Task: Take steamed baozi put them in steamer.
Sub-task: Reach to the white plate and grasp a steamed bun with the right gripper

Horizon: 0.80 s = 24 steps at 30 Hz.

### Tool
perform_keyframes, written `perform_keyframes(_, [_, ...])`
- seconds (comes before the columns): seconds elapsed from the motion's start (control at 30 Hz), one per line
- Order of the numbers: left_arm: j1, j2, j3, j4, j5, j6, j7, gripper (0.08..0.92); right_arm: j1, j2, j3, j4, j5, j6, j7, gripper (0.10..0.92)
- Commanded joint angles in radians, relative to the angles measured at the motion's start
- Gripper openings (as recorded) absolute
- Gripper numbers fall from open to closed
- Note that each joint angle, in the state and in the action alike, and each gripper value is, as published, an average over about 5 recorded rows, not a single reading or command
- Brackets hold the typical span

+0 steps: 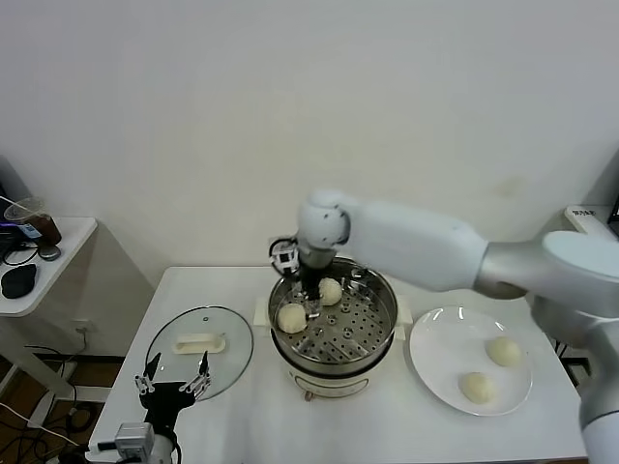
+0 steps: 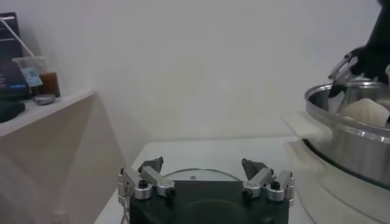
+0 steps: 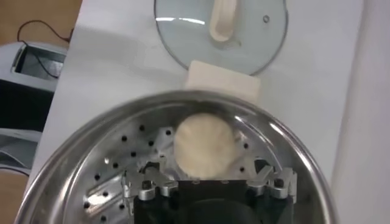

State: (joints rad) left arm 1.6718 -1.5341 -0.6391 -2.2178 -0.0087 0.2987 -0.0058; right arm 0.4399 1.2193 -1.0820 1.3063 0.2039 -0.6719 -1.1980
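Resting round on steamer (image 1: 382,319) tray, baozi (image 3: 204,146), right fingers (image 3: 275,180) spread

The right arm reaches across over the steamer (image 1: 334,333), its right gripper (image 1: 311,307) pointing down inside it with jaws spread apart. The left gripper (image 1: 174,380) waits raised, left of the steamer, jaws wide.

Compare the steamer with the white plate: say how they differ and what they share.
The steamer is a deep, shiny metal pot with a perforated tray; the white plate is flat and plain. The steamer stands mid-table with the open right gripper inside it, above one bun; the white plate lies to its right with no gripper near. Shared: both are round, and each holds two baozi.
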Motion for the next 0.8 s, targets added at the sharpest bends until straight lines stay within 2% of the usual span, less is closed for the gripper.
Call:
perform_keyframes(0.03, [0.005,-0.008,0.001,-0.005,0.002,0.006,0.003,0.823,0.154,-0.306,0.097,0.165,0.012,0.052,-0.084,0.823])
perform_keyframes(0.27, [0.024,-0.002,-0.014,-0.021,0.0,0.006,0.003,0.823,0.103,-0.667,0.19,0.275,-0.049,0.182,-0.155,0.823])
perform_keyframes(0.43, [0.034,0.005,-0.017,-0.016,0.0,0.007,0.004,0.823,-0.216,-0.866,0.343,0.373,-0.195,0.257,-0.172,0.823])
perform_keyframes(0.63, [0.058,0.009,-0.014,-0.02,0.003,0.008,0.004,0.823,-0.773,-0.964,0.693,0.415,-0.398,0.31,-0.181,0.823])
perform_keyframes(0.8, [0.07,0.0,-0.009,-0.014,0.004,0.006,-0.001,0.823,-0.93,-0.967,0.761,0.426,-0.464,0.338,-0.183,0.823])
